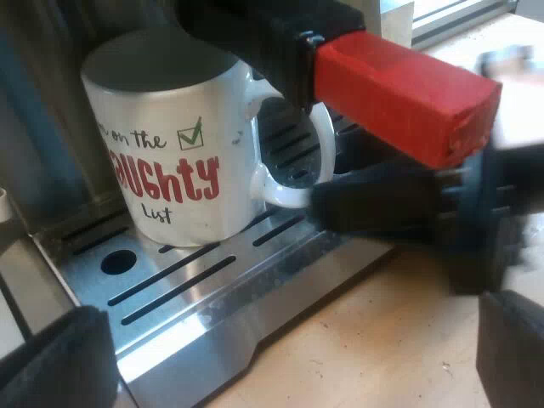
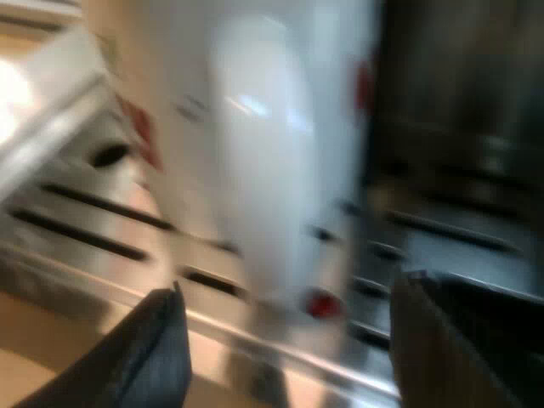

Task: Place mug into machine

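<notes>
Sits upright on the slotted steel drip tray point(image 1: 195, 285): white glazed ceramic mug with red lettering point(image 1: 170, 161), beneath the dark holder handle with its red block end point(image 1: 408, 93). Holds nothing in the left gripper point(image 1: 289, 348), fingers spread wide before the tray. Shows the right gripper point(image 2: 297, 340) parted and empty too, just beside the mug's loop handle. Looks rigid, fairly heavy, slick and chip-prone; best gripped through that loop.

Red-ended handle point(image 1: 399, 93) above wooden tabletop point(image 1: 361, 344)
</notes>
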`<action>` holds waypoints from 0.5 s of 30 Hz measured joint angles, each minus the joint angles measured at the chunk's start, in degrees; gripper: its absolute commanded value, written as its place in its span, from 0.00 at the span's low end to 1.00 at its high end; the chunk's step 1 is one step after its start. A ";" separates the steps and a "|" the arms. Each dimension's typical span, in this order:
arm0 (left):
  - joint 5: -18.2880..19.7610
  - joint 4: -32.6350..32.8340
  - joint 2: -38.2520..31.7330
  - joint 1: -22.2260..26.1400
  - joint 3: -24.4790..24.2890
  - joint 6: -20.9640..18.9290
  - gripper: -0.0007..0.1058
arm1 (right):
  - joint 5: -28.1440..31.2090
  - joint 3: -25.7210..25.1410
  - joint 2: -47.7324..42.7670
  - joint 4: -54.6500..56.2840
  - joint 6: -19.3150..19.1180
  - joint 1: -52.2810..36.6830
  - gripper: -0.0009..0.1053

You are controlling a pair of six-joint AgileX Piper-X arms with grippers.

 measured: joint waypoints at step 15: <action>0.34 10.46 0.00 0.00 -10.95 0.36 0.82 | 2.71 6.26 -20.11 16.77 0.40 6.54 0.52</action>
